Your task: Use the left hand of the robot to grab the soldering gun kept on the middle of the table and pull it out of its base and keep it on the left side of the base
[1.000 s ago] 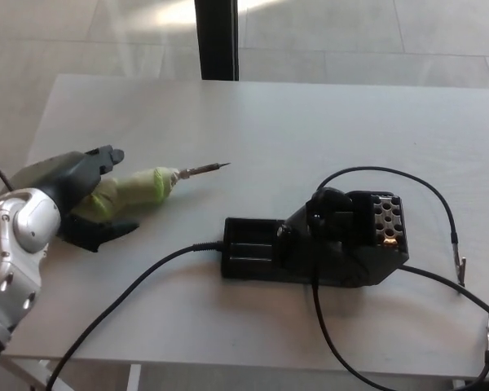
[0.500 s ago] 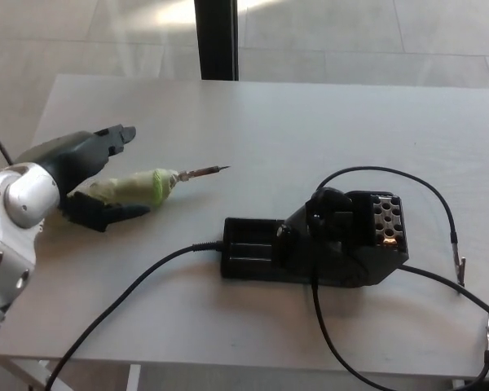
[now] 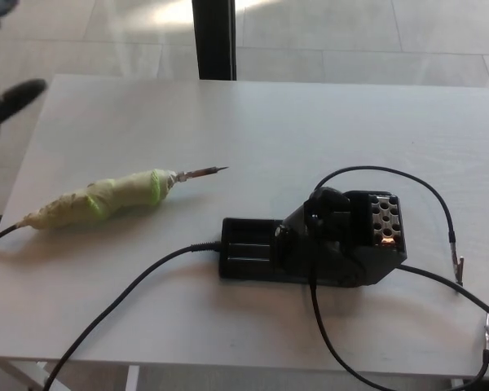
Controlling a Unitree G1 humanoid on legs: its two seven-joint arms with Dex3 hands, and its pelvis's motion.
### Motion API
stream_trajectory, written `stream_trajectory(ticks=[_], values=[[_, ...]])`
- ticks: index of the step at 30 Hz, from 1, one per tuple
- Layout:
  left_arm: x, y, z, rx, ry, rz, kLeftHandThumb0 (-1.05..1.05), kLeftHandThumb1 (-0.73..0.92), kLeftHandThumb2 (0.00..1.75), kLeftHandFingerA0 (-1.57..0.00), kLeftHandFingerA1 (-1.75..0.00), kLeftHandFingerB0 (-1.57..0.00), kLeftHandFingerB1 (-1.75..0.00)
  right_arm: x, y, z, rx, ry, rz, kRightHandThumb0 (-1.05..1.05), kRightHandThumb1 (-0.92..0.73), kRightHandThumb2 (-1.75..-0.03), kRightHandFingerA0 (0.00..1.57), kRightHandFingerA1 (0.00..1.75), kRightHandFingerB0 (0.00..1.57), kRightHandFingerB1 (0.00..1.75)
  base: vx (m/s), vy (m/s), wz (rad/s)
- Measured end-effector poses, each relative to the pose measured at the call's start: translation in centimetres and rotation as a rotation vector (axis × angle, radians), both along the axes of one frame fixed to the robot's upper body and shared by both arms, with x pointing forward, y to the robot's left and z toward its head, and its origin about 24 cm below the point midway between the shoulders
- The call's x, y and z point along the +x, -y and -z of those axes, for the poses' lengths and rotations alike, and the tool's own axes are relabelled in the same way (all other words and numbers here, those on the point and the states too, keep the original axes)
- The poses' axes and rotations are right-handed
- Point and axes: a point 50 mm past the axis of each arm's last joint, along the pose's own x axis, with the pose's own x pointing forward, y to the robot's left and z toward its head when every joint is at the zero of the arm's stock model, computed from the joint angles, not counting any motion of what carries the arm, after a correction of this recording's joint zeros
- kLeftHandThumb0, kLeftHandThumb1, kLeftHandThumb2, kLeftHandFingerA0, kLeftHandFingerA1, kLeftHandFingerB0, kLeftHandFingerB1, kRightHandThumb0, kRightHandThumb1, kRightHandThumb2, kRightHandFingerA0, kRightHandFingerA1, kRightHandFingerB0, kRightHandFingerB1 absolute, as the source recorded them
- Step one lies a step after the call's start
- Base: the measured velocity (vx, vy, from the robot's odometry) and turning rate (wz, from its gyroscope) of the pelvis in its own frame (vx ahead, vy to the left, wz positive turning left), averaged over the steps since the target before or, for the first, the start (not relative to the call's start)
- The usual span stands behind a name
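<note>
The soldering gun (image 3: 106, 198) lies flat on the white table (image 3: 310, 122), left of its black base (image 3: 318, 240). Its handle is wrapped in pale yellow-green tape and its metal tip (image 3: 205, 172) points right toward the base. Its cord leaves the handle's rear at the table's left edge. My left hand (image 3: 10, 98) shows only at the picture's top left, lifted well away from the gun. Its black fingers are apart and nothing is in them. The right hand does not show.
A black cable (image 3: 122, 293) runs from the base's left end to the front edge. Another cable (image 3: 416, 183) loops from the base to the right, ending in small clips (image 3: 457, 262). A dark pillar (image 3: 213, 39) stands behind the table.
My left hand has let go of the soldering gun and drawn up and away to the far left. The gun stays lying on the table.
</note>
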Motion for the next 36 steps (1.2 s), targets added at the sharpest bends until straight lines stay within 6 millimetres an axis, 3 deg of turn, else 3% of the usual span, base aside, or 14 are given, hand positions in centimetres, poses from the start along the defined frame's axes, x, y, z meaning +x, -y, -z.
stream_trajectory(ticks=[2, 4, 5, 6, 7, 11, 21, 22, 23, 24, 28, 31, 32, 36], values=[[-0.9, -1.5, -1.0, -0.01, 0.032, -0.041, -0.91, 0.61, 0.8, 0.0, 0.0, 0.0, 0.0, 0.0, 0.0, 0.0, 0.001, 0.0, 0.0, -1.05, -0.92, -0.85, 1.57, 1.27, 1.45, 0.86, 0.0, 0.0, 0.0], [-1.9, -3.2, -1.6, -0.024, 0.052, -0.09, -0.91, 0.61, 0.8, 0.0, 0.0, 0.0, 0.0, 0.0, 0.0, 0.0, 0.001, 0.0, 0.0, -1.05, -0.92, -0.85, 1.57, 1.27, 1.45, 0.86, 0.0, 0.0, 0.0], [-2.1, -3.5, -1.7, -0.027, 0.055, -0.099, -1.01, 0.68, 1.02, 0.0, -0.3, 0.0, -0.13, 0.0, 0.0, 0.0, 0.001, 0.0, 0.0, -1.05, -0.72, -1.34, 1.57, 1.35, 1.33, 0.98, 0.0, 0.0, 0.0], [-2.8, -4.4, -1.9, -0.039, 0.063, -0.127, -0.82, 0.73, 0.68, 0.0, -0.14, 0.0, -0.2, 0.0, 0.0, 0.0, 0.002, 0.0, 0.0, -1.05, -0.71, -1.34, 1.57, 1.31, 1.33, 0.99, 0.0, 0.0, 0.0], [-3.4, -5.2, -1.7, -0.052, 0.064, -0.15, -0.92, 0.58, 0.98, 0.0, -0.56, 0.0, -0.45, 0.0, 0.0, 0.0, 0.002, 0.0, 0.0, -1.05, -0.72, -1.34, 1.57, 1.29, 1.29, 1.01, 0.0, 0.0, 0.0], [-5.9, -8.1, 0.4, -0.103, 0.013, -0.257, -0.86, 0.56, 0.98, 0.0, -0.56, 0.0, -0.39, 0.0, 0.0, 0.0, 0.003, 0.0, 0.0, -1.05, -0.66, -1.21, 1.57, 1.22, 1.31, 1.03, 0.0, 0.0, 0.0], [-13.4, -13.8, 13.5, -0.38, -0.346, -0.598, -0.79, 0.77, 0.61, 0.0, -0.87, -0.01, -0.69, -0.1, 0.0, 0.1, 0.006, -0.001, 0.0, -1.05, -0.71, -1.34, 1.55, 1.16, 1.28, 1.04, 0.0, 0.0, 0.0], [-14.4, -13.9, 15.5, -0.426, -0.395, -0.637, -0.42, 0.4, 1.03, -0.17, -0.67, -0.04, -0.57, -0.1, 0.0, 0.1, 0.007, 0.0, 0.001, -1.05, -0.71, -1.34, 1.57, 1.16, 1.27, 1.05, 0.0, 0.0, 0.0], [-15.1, -13.8, 16.8, -0.46, -0.426, -0.664, -0.84, 0.56, 0.87, -0.19, -0.8, -0.11, -0.67, -0.1, 0.0, 0.1, 0.008, 0.0, 0.002, -1.05, -0.71, -1.33, 1.57, 1.18, 1.27, 1.06, 0.0, 0.0, 0.0], [-16.0, -13.6, 18.4, -0.501, -0.463, -0.695, -0.82, 0.74, 0.59, -0.14, -0.94, -0.09, -0.76, -0.1, 0.0, 0.1, 0.011, 0.003, 0.004, -1.05, -0.92, -0.83, 1.57, 1.06, 1.25, 1.01, 0.0, 0.0, 0.0], [-19.5, -11.8, 24.2, -0.67, -0.596, -0.802, -0.64, 0.7, 0.6, -0.3, -0.92, -0.35, -0.68, -0.9, -0.2, 1.1, 0.046, 0.016, 0.033, -1.05, -0.91, -0.82, 1.57, 1.06, 1.21, 1.08, 0.0, 0.0, 0.0], [-20.4, -11.4, 25.4, -0.749, -0.582, -0.854, -0.63, 0.7, 0.6, -0.39, -0.9, -0.51, -0.63, -1.5, -0.4, 1.8, 0.074, 0.023, 0.056, -1.05, -0.92, -0.81, 1.57, 1.04, 1.19, 1.12, 0.0, 0.0, 0.0], [-20.4, -11.6, 25.4, -0.767, -0.564, -0.869, -0.6, 0.67, 0.61, -0.35, -0.82, -0.4, -0.65, -1.6, -0.4, 1.9, 0.076, 0.025, 0.06, -1.05, -0.69, -1.29, 1.57, 1.2, 1.15, 1.19, 0.0, 0.0, 0.0], [-21.0, -11.8, 25.9, -0.863, -0.518, -0.923, -0.58, 0.61, 0.58, -0.51, -0.82, -0.39, -0.67, -2.2, -0.2, 2.0, 0.091, 0.043, 0.088, -1.05, -0.83, -0.89, 1.53, 1.08, 0.92, 1.32, 0.0, 0.0, 0.0]])
